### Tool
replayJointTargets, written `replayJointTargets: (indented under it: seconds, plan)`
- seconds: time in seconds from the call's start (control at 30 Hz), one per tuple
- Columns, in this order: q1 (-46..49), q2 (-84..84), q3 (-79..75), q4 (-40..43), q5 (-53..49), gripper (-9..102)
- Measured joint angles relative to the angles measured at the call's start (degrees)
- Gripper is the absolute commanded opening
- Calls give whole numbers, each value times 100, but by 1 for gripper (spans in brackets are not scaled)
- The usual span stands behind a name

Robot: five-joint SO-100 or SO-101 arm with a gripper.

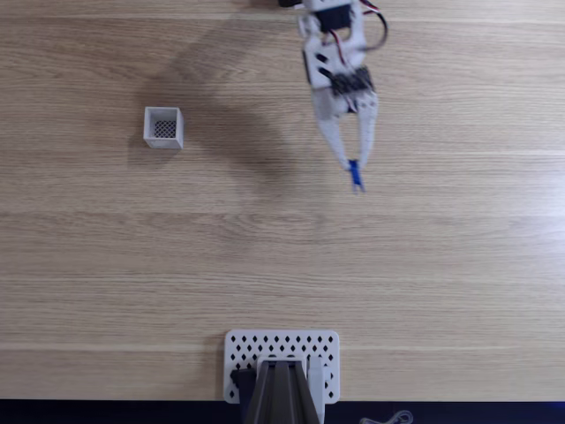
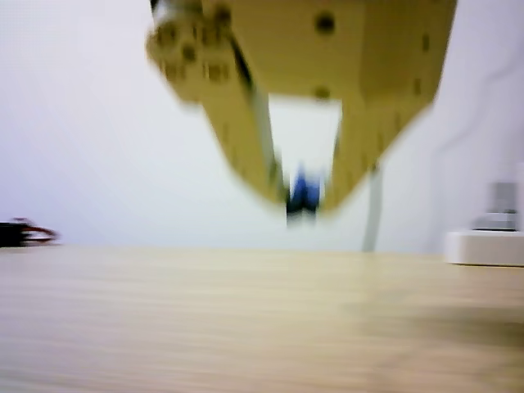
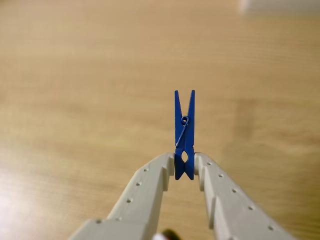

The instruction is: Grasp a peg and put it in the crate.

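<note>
- Pale fingers [image 3: 150,185] of the pincer [image 3: 184,167] enter the wrist view from the bottom edge, clamped narrow on the lower end of the peg [image 3: 184,132], which stands straight up between the tips.
- Behind them the tabletop [image 3: 75,100] is light wood with a fine grain running across, blurred with distance.
- From the fixed view above, the pincer [image 1: 354,168] reaches down from the top edge, with the blue peg [image 1: 356,177] sticking out past its tips.
- On the same tabletop [image 1: 441,265] the crate [image 1: 163,127] sits well apart to the left, its dark mesh floor showing.
- A soft arm shadow falls between the crate and the pincer.
- A white perforated plate [image 1: 322,349] lies at the bottom edge.
- Low and blurred, the other view shows the pincer [image 2: 304,209] hanging clear above the tabletop [image 2: 246,327], against a plain white wall [image 2: 82,147].
- A white box [image 2: 485,246] rests at the right.
</note>
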Motion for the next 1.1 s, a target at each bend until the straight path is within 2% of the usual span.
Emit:
replayJointTargets:
  seconds: [0.23,0.37,0.57,1.1]
  plan:
    - [1521,1239,1626,-1898,0,-1]
    - [2602,1468,2224,-2531,0,-1]
    - [3823,1318,2391,-2997,0,-1]
    - [4254,-949,1969,-4315,0,-1]
